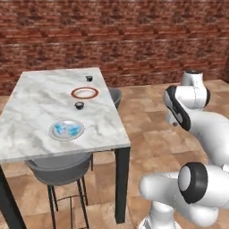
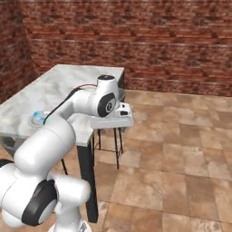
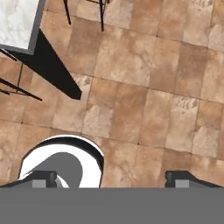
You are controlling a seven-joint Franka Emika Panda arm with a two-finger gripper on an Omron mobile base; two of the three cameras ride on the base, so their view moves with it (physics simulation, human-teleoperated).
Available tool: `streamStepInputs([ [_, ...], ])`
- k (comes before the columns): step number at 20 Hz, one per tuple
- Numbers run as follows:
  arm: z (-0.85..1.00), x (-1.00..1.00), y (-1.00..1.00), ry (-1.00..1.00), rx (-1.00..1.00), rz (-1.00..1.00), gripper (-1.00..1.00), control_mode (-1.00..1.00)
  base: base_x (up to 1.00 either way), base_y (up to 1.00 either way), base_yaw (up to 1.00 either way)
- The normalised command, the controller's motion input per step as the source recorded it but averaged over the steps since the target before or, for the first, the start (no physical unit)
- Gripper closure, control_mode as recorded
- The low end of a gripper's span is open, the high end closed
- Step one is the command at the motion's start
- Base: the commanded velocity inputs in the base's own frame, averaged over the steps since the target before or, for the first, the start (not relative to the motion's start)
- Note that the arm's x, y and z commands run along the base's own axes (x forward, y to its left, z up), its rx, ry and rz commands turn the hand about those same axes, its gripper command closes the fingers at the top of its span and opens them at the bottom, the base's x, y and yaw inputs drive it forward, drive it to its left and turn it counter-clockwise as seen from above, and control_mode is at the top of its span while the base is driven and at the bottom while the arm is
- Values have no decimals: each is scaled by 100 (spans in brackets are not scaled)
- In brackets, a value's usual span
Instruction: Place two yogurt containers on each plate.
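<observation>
Two light blue yogurt containers [image 1: 59, 129] [image 1: 74, 130] lie on the pale grey plate [image 1: 66, 136] near the front of the marble table. Behind it sits the white plate with the red-brown rim [image 1: 84, 93], nothing on it. One dark yogurt container [image 1: 79, 105] stands between the two plates, and the other [image 1: 89, 78] stands beyond the rimmed plate. My gripper [image 3: 111, 179] hangs over the tiled floor to the right of the table, pointing down. Its fingertips [image 3: 43, 178] are wide apart with nothing between them.
The marble table [image 1: 40, 100] has dark legs, and its corner [image 3: 17, 22] shows at the hand view's upper left. A grey stool [image 1: 58, 170] is tucked under the front edge and another [image 1: 115, 95] stands at the right side. A brick wall [image 1: 134, 36] runs behind.
</observation>
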Motion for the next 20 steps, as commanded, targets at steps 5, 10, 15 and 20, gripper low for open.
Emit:
streamStepInputs([
  [5, 0, 0, 0, 0, 0, 0, -100, 100, 73, -100, 33],
  [10, 0, 0, 0, 0, 0, 0, -100, 100, 87, -96, 47],
  [15, 0, 0, 0, 0, 0, 0, -100, 100, 83, -97, 49],
  [20, 0, 0, 0, 0, 0, 0, -100, 100, 76, -87, 63],
])
